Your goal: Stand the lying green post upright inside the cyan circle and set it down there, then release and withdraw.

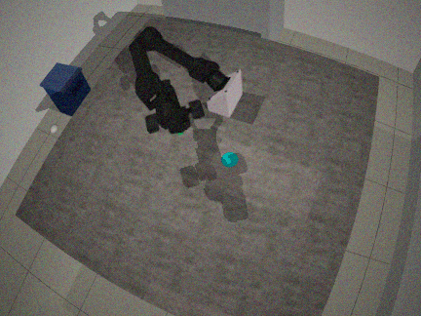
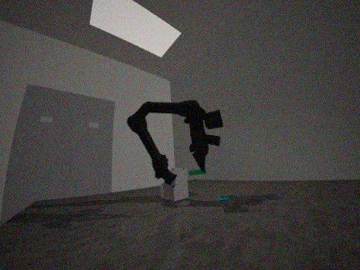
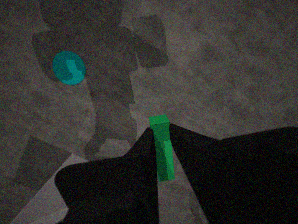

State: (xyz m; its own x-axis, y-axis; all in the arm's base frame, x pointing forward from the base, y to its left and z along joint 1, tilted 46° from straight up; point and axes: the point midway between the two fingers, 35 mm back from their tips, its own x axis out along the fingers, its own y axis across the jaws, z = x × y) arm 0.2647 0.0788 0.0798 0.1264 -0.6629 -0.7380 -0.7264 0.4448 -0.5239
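Above grey mat (image 1: 292, 234), end effector (image 3: 161, 150) w/ green post (image 3: 163, 147), dim room.

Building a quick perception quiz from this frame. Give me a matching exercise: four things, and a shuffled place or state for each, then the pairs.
Things
1. green post
2. cyan circle
3. blue box
4. pincer

Places or states
A. flat on the dark floor mat, nothing on it
B. shut on a thing, raised off the floor
C. by the mat's edge, far from the arm's tip
D. held in the air, lying roughly level

Pairs: 1-D, 2-A, 3-C, 4-B
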